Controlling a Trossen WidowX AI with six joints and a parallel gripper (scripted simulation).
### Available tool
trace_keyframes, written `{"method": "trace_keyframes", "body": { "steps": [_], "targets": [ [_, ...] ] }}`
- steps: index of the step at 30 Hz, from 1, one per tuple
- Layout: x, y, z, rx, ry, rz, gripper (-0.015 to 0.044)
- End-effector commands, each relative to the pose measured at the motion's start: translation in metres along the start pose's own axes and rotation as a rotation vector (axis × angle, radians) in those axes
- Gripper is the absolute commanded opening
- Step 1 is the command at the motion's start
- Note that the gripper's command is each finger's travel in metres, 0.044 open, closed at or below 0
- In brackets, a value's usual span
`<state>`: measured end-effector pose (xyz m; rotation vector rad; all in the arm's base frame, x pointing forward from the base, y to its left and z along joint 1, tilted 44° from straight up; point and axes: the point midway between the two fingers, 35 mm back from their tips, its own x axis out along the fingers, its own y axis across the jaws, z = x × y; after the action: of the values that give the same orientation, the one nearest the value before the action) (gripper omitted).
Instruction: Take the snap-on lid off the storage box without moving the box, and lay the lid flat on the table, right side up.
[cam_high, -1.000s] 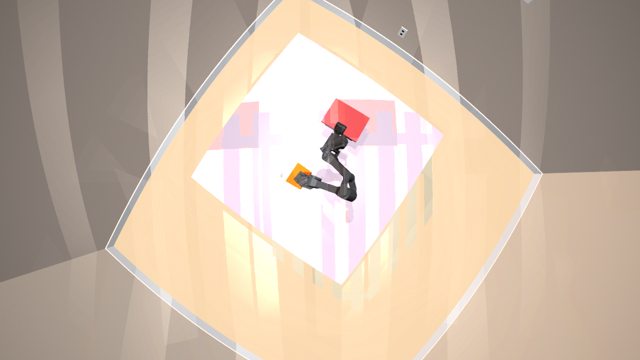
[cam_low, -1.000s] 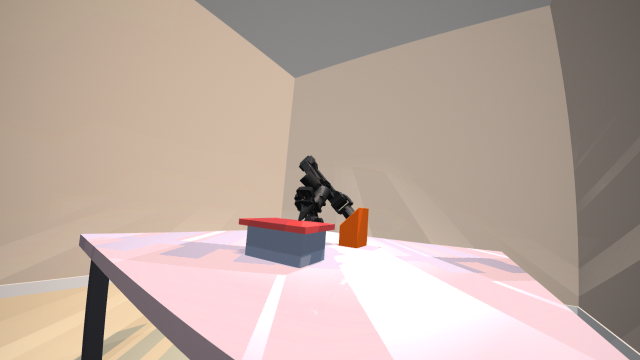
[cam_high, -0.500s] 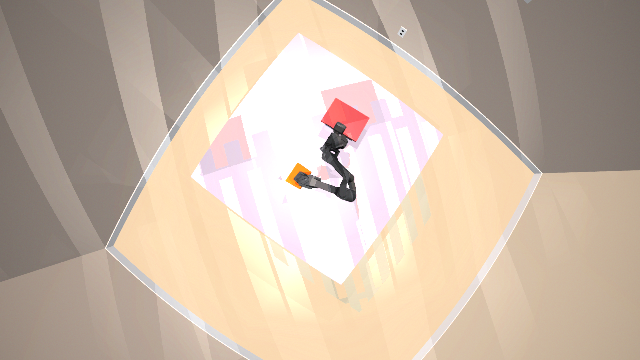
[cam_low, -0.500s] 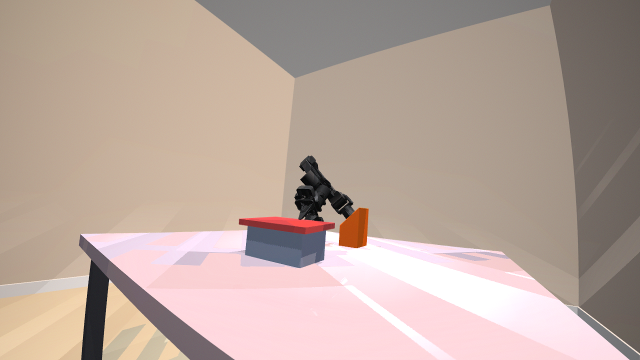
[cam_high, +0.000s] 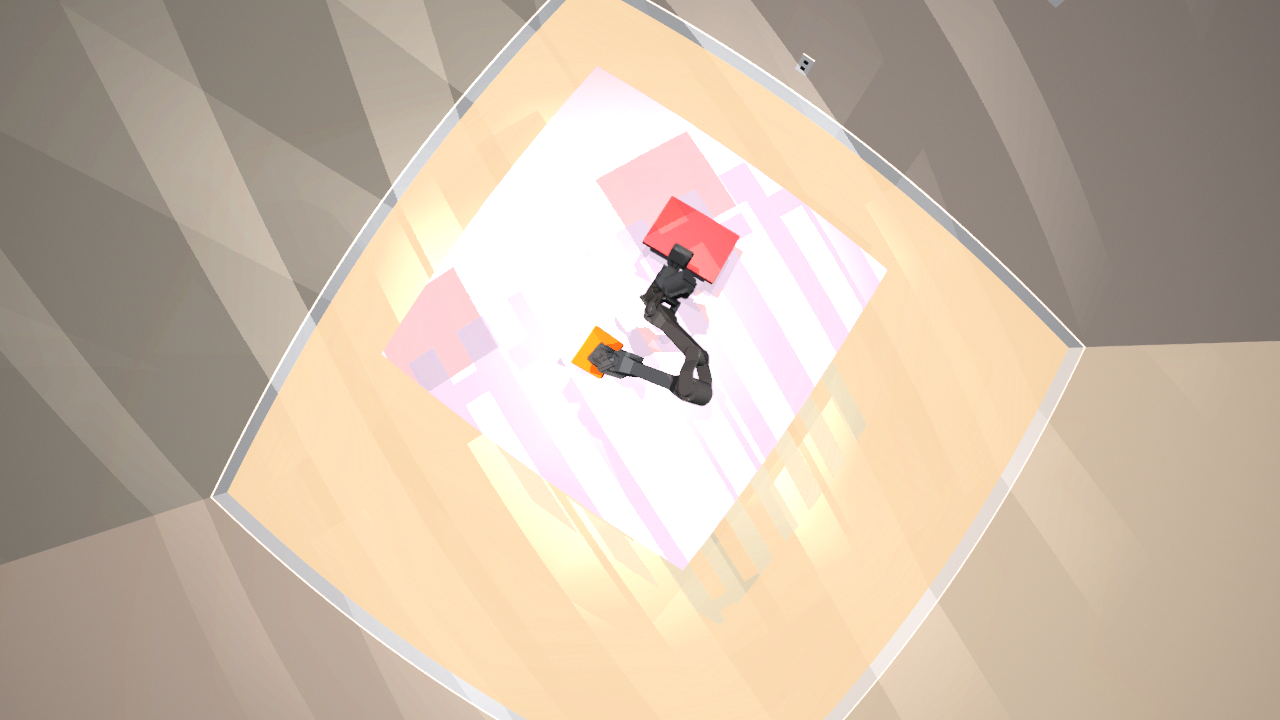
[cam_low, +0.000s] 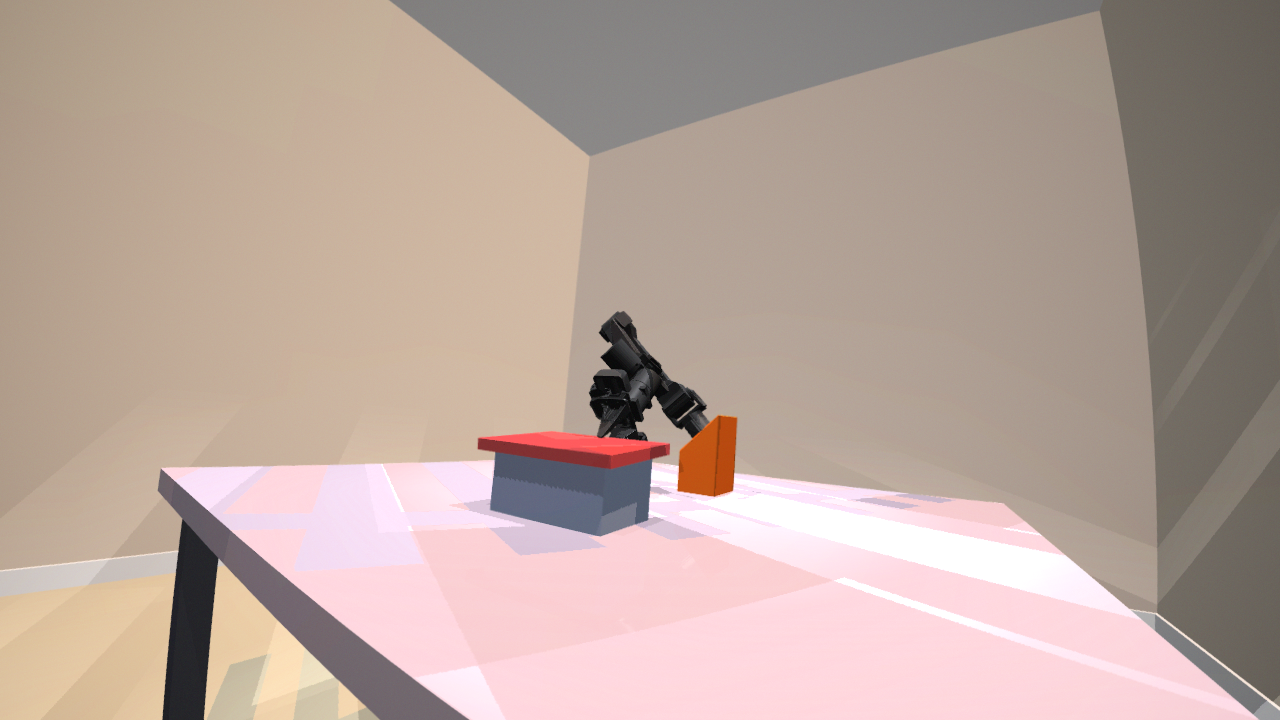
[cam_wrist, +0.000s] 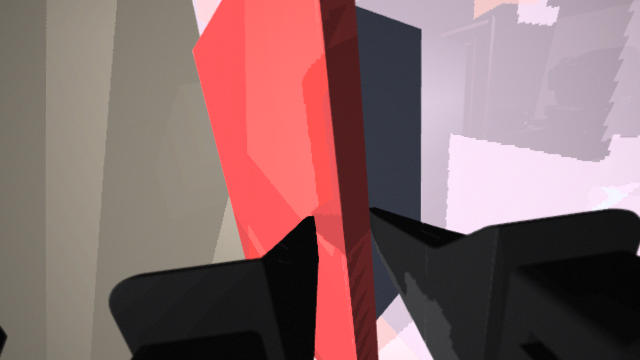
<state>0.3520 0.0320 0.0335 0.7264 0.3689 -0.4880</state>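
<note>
The red lid (cam_high: 707, 228) (cam_low: 554, 444) (cam_wrist: 280, 125) sits flat on top of the blue-grey storage box (cam_low: 563, 492) (cam_wrist: 392, 110), with no gap to be seen between them. My gripper (cam_wrist: 341, 220) is shut on the lid's edge, on the side toward the arm's base. One finger is on the lid's top face and the other is under its rim, beside the box wall. In the exterior view the fingertips are partly hidden behind the lid. The box stands upright on the table (cam_high: 554, 214) (cam_low: 716, 626).
The orange base block (cam_high: 586, 347) (cam_low: 705, 463) carries the arm and stands on the table a short way from the box. The bent arm (cam_high: 684, 344) (cam_low: 657, 380) reaches over the table between the block and the box.
</note>
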Motion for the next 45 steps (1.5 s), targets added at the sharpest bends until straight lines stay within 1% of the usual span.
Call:
{"method": "trace_keyframes", "body": {
  "steps": [1,45],
  "targets": [
    [-0.0008,0.0011,-0.0001,0.003,-0.001,-0.001,0.0],
    [-0.0019,0.0052,-0.0003,0.0,0.0,0.002,0.0]
  ]
}}
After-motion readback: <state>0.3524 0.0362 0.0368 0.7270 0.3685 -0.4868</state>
